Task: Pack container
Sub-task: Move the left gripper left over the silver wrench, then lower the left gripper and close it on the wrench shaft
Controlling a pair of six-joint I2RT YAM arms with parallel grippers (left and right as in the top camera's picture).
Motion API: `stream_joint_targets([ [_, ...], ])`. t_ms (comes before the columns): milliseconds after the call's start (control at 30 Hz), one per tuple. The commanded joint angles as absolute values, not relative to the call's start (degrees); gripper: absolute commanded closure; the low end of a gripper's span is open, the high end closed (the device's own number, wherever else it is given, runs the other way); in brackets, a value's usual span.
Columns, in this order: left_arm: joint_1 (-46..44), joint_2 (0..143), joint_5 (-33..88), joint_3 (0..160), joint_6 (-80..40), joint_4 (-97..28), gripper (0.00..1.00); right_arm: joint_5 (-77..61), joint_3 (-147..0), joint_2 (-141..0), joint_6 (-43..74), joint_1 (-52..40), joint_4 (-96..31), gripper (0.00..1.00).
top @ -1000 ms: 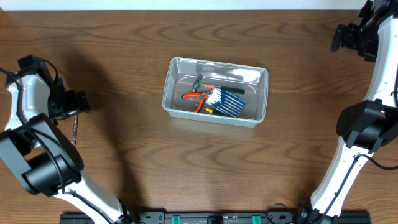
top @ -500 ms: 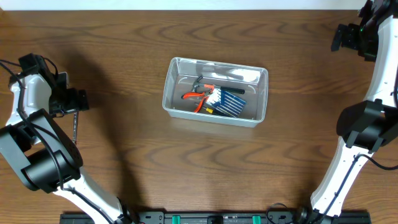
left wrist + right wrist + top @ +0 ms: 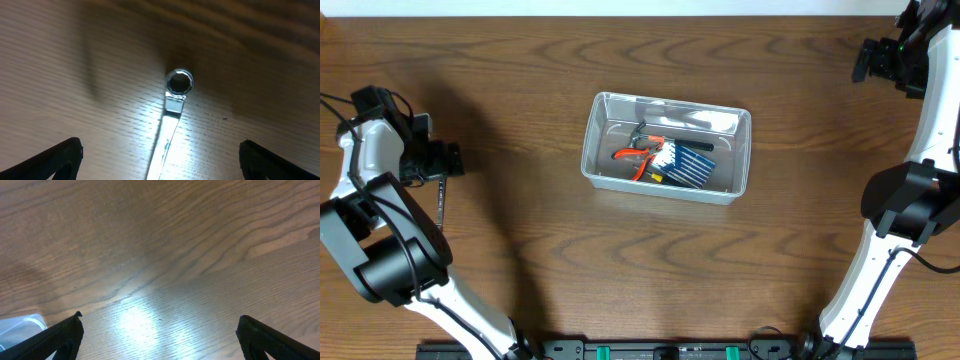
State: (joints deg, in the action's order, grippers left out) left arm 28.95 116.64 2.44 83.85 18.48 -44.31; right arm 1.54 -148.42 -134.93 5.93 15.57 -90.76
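The clear container [image 3: 588, 150] sits mid-table and holds orange-handled pliers [image 3: 638, 155], a blue screwdriver case [image 3: 688, 165] and a dark tool. At the far left a slim metal wrench [image 3: 440, 205] lies flat on the wood. My left gripper [image 3: 445, 160] hovers over its upper end. In the left wrist view the wrench [image 3: 173, 105] shows its ring end up, and its shaft runs down between my open left gripper [image 3: 160, 160], untouched by either finger. My right gripper [image 3: 872, 60] is open at the far right back corner, over bare wood [image 3: 160, 335].
A corner of the container [image 3: 17, 327] shows at the lower left of the right wrist view. The table's far edge [image 3: 640, 14] runs along the top. Both arm bases stand at the front edge.
The left arm has shifted very slightly toward the far edge over the wrench. The right arm and the container's contents have not moved.
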Motion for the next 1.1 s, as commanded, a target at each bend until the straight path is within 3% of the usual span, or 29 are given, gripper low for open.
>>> stream_joint_targets([
  [0, 29.23, 119.68, 3.29, 83.96, 19.44, -44.97, 0.02, 2.11, -148.33, -134.04, 6.81, 15.77, -90.74, 0.01],
  [767, 31.94, 121.54, 3.4, 83.96, 21.39, -44.01, 0.0, 2.11, -148.33, -134.04, 6.81, 15.77, -90.74, 0.01],
  [967, 31.97, 121.54, 3.4, 83.96, 21.39, -44.03, 0.16, 2.11, -148.33, -134.04, 6.83, 15.77, -90.74, 0.01],
  [1067, 31.97, 121.54, 3.42, 83.96, 21.37, -44.07, 0.17, 2.11, -148.33, -134.04, 6.81, 15.77, -90.74, 0.01],
])
